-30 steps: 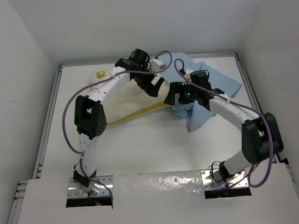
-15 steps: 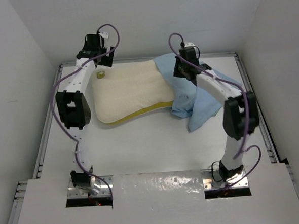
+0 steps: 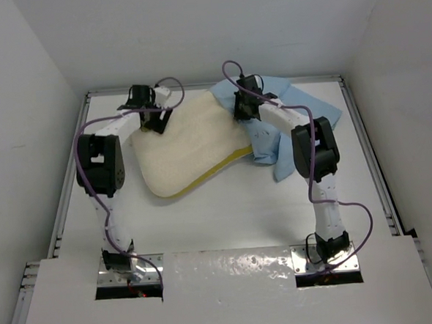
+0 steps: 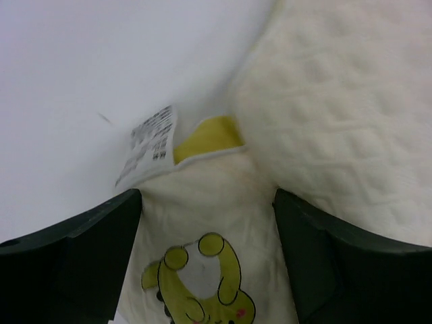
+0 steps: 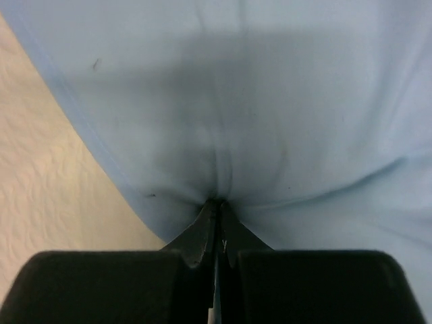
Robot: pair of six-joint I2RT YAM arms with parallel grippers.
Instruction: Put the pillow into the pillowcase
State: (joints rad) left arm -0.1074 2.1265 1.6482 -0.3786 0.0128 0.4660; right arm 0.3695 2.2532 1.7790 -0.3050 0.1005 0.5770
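Surface (image 3: 226,213): the pillow (image 3: 189,145) lies at mid-depth, left of centre, with its yellow edge band toward the near edge. The pillowcase (image 3: 301,116) lies crumpled toward the far right corner, light blue side up, touching the pillow's right end. Right tool (image 5: 217,209): jaws fully closed, pinching a fold of the pillowcase just beside the pillow. Left tool (image 4: 206,202): jaws wide apart, straddling the pillow's far left corner at its printed label (image 4: 148,145); nothing gripped.

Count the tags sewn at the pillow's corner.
1: a white printed label, at the pillow corner between the fingers of the left tool. Others may be hidden.
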